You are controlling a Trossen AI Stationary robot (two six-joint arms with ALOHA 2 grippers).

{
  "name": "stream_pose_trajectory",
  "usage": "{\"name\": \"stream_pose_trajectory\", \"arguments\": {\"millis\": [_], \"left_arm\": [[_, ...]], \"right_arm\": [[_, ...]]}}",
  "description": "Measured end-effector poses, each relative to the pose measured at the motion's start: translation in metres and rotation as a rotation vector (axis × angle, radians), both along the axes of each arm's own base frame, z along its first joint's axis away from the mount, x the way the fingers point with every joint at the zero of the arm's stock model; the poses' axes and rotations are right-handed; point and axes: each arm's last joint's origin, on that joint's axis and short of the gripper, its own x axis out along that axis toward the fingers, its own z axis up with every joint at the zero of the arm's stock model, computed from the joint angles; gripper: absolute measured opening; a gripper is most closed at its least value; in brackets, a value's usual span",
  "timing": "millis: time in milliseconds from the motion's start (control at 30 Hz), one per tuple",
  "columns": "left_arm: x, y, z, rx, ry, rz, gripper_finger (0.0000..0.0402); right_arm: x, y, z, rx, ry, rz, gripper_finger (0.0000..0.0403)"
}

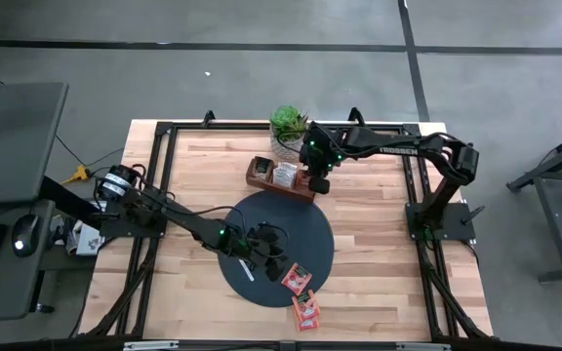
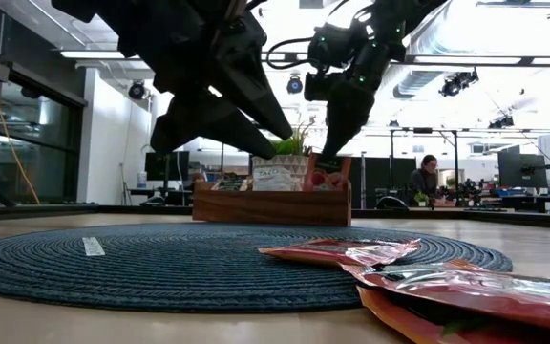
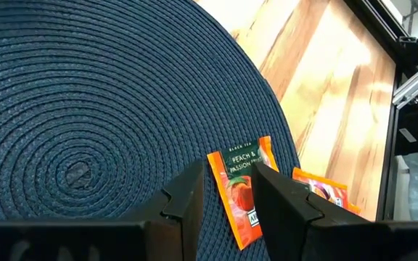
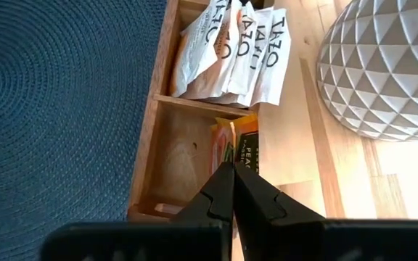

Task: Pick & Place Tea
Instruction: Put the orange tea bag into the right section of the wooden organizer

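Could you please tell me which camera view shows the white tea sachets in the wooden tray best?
The right wrist view: the white tea sachets fill one compartment, lettering legible. The high view shows a pale speck; the low view, one face; the left wrist view, none.

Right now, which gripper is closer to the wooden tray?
Right. The right gripper hangs directly over the wooden tray's end compartment; the left gripper is over the dark mat, near the orange sachets.

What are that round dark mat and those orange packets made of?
The mat looks like woven cord or fibre: matte blue-black, with a coiled spiral ribbing. The orange tea sachets seem to be foil or plastic film: glossy, crinkled, catching light.
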Motion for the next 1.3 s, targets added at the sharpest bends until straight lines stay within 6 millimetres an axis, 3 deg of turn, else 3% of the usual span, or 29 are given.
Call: {"name": "stream_pose_trajectory", "arguments": {"millis": [233,567,767,1000,1300], "left_arm": [[0.000,0.000,-0.001,-0.003,0.009,-0.007,0.0114],[-0.001,0.000,-0.001,-0.002,0.017,-0.009,0.0114],[-0.002,0.000,-0.002,-0.004,0.027,-0.023,0.0114],[-0.002,-0.010,-0.004,-0.021,0.014,-0.065,0.0114],[0.002,-0.042,-0.029,-0.059,-0.033,-0.137,0.0114]], "right_arm": [[0.000,0.000,0.000,0.012,-0.006,-0.022,0.0023],[0.000,0.000,0.001,0.024,-0.009,-0.065,0.0092],[-0.012,0.004,0.021,0.019,-0.034,-0.102,0.0102],[-0.031,0.024,0.041,0.074,-0.012,-0.128,0.0099],[-0.049,0.070,0.010,0.212,-0.040,-0.184,0.0099]]}}
